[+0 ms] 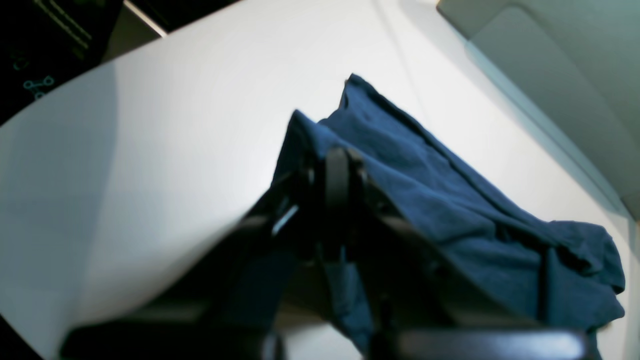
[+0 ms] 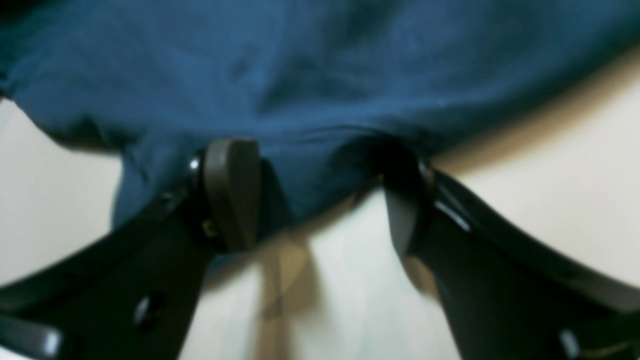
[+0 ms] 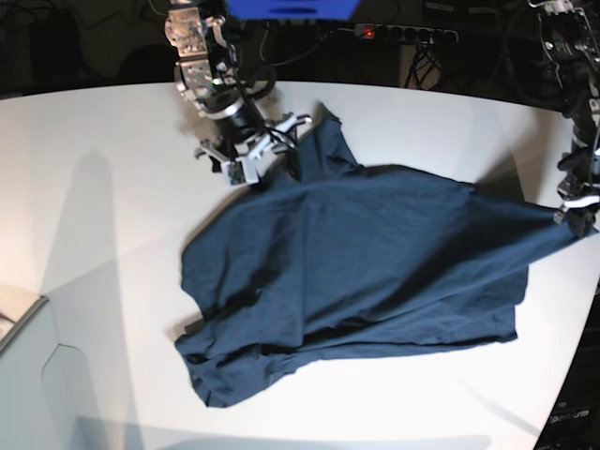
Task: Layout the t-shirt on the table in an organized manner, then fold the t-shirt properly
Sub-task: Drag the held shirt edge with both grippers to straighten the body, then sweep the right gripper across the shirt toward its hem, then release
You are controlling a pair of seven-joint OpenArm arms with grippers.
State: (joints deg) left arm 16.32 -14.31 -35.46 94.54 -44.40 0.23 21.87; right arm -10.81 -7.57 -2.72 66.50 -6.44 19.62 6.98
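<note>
Behind the table (image 3: 84, 187), along the dark back wall, a power strip (image 3: 405, 34) lies with a small red light glowing, cables trailing off around it, and a blue box (image 3: 291, 7) sits just behind the right arm's base. At the near left corner a pale grey panel (image 3: 23, 375) stands beside the table's edge; the left wrist view shows it as a grey-green slab past the far side of the white top. Nothing else lies on the tabletop.

The t-shirt (image 3: 366, 272) lies spread but rumpled across the middle of the table, its lower part bunched in folds toward the near left, one corner drawn out taut to the right edge. There the left gripper (image 3: 577, 217) is clenched on that corner of the cloth, and the fabric runs away from it in a stretched ridge (image 1: 425, 165) over the white surface.

At the far side the right gripper (image 3: 246, 150) rests on the table at the shirt's upper edge with its fingers (image 2: 232, 192) spread wide; the hem sits between them, and whether it touches them I cannot tell.

The tabletop is smooth, white and matte, with a curved far edge and long soft shadows falling from the arms. The room beyond is dim.
</note>
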